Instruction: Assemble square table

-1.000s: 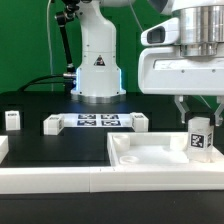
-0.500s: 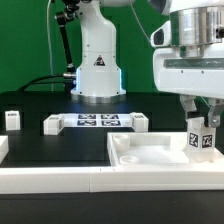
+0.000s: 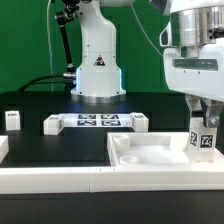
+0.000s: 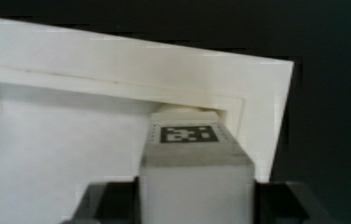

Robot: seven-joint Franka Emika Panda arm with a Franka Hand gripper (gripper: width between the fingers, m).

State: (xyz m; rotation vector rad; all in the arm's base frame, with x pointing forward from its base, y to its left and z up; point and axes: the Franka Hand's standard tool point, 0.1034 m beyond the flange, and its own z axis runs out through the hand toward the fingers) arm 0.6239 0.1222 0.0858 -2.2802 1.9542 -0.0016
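At the exterior view's right, the tool (image 3: 203, 122) is hanging over the near corner of the slab (image 3: 150, 152) and is gripping one leg (image 3: 203, 140). The jaws are standing at a narrow setting, pressed against the two sides of the leg. The leg is upright and its tag is facing the exterior camera.

In the wrist view, the free end of the leg is pointing into the corner inside the raised rim of the slab. How far that end is screwed in cannot be told from either view.

The slab is lying flat on the black surface (image 3: 60, 148), rim upward, just behind the long white rail (image 3: 50, 180). No leg is standing fixed in any visible corner of it.

A second leg (image 3: 12, 120) is standing upright at the exterior view's left, well apart from the slab. Two white blocks (image 3: 50, 124) are sitting at the ends of the marker board (image 3: 95, 121). They are probably the other two legs, but they are too small to confirm.

Judged from this layout, the task is at an early stage:

- **In hand:** the first leg is being turned in its corner to screw it in and is not confirmed as seated.
- **Left:** this leg needs fixing in place.
- **Left:** three more legs need fetching and fitting.
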